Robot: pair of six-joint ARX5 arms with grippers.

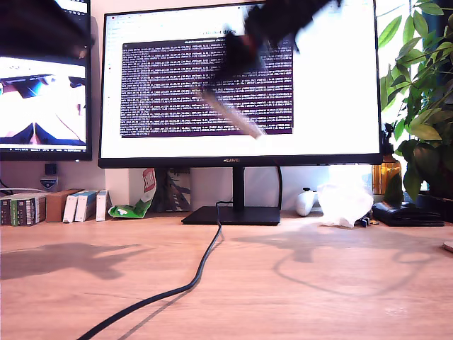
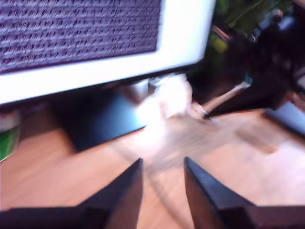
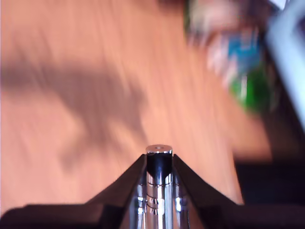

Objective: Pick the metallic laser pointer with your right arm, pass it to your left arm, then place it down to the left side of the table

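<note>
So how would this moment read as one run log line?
laser pointer: held up before monitor | my second end effector: shut on laser pointer | my first end effector: open, empty

The metallic laser pointer (image 3: 158, 191) is a shiny silver cylinder with grooved rings. It is clamped between the jaws of my second gripper (image 3: 159, 160), its flat end poking just past their tips. The exterior view shows it as a blurred pale bar high above the surface (image 1: 318, 283), tilted, with its lower end toward the exterior view's right. My first gripper (image 2: 162, 164) has its jaws apart, with nothing between them.
</note>
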